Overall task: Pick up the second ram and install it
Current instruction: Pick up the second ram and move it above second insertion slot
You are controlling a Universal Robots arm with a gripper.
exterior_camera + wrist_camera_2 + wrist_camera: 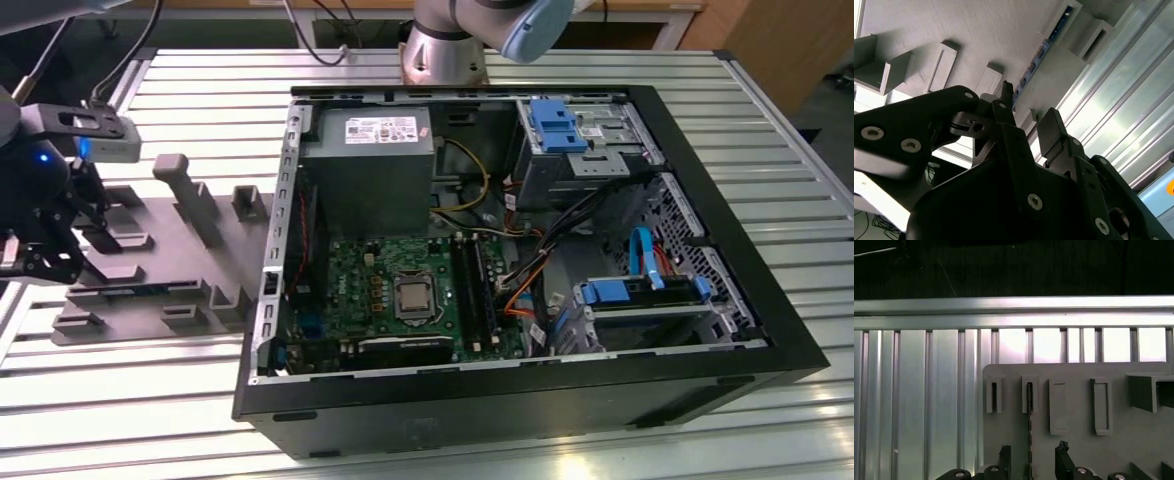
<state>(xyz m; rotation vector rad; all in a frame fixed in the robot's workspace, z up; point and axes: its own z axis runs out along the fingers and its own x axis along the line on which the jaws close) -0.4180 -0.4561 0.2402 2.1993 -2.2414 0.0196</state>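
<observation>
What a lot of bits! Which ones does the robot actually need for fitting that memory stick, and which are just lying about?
Part of the job:
- the second ram, on edge in the grey holder tray
- the gripper, open, a finger on either side of it
- the motherboard's black slots

Just there:
- power supply
- blue drive cages
- cables
- slatted table

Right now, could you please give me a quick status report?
Gripper open, straddling the second ram. Ram on edge in grey fixture, not lifted. Nothing in the way.
</observation>
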